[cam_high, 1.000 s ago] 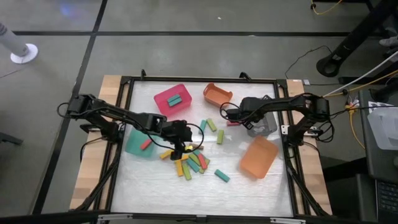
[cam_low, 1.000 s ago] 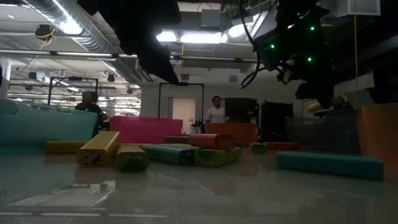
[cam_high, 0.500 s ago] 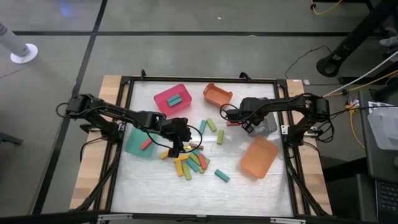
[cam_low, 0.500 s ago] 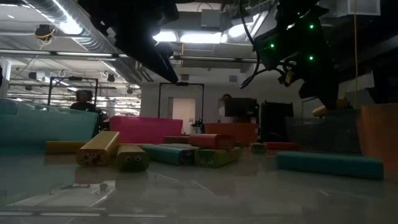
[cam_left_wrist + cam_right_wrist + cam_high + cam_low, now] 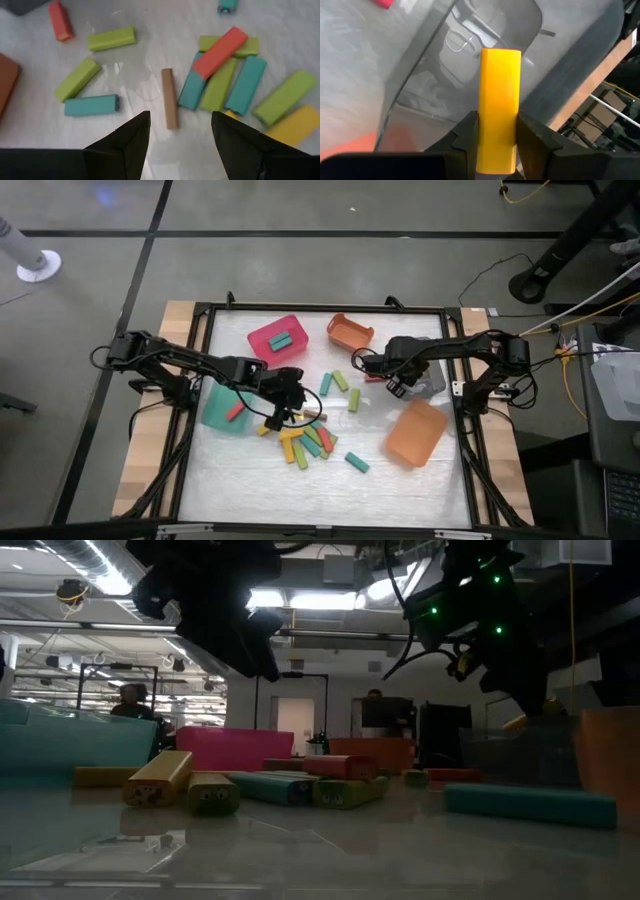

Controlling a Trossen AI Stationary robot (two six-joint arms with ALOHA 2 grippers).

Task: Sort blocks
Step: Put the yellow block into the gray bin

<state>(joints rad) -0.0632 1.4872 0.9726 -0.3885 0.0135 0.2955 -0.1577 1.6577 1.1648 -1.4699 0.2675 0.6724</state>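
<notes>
We're holding a yellow block (image 5: 499, 107) in the right end effector (image 5: 497, 135) over the grey bin (image 5: 580, 80); an early release risks missing. Left end effector (image 5: 180, 135), half open, is hovering over the brown block (image 5: 169, 98) mid-surface.

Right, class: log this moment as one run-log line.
left gripper: open over brown block | right gripper: shut on yellow block, at grey bin
</notes>
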